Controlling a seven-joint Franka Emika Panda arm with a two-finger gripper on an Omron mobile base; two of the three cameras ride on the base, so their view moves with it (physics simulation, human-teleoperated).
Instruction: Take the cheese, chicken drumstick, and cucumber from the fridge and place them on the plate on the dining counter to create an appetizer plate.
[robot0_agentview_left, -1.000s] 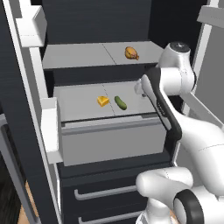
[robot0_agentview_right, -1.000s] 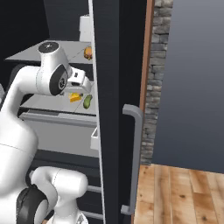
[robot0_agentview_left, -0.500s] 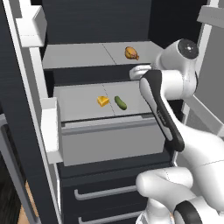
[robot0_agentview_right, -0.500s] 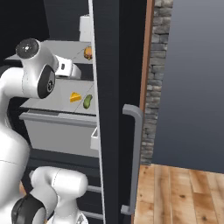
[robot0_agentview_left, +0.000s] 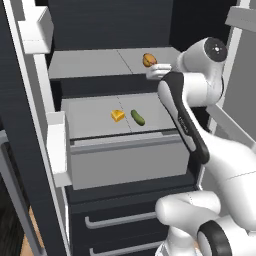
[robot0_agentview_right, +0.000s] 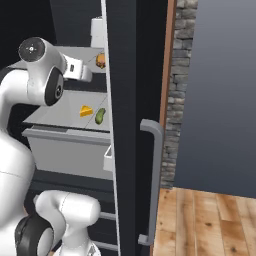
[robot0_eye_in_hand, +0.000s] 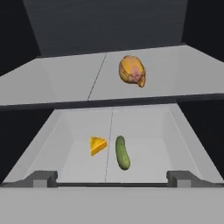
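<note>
Dark charcoal walls frame the fridge, its door swung wide. On the upper grey shelf sits the chicken drumstick, toward the right. One level down, the cheese and the cucumber lie side by side — cheese left, cucumber right, just apart. The gripper hangs near the drumstick's shelf edge, jaws spread wide, holding nothing.

Arm: we rise from the lower right of the left base view, elbow bent high at upper right, forearm reaching toward upper centre | Gripper: our two dark fingertips stand wide apart at the bottom of the hand view, nothing between them | Hand: tilted down, pointing forward and down.
</note>
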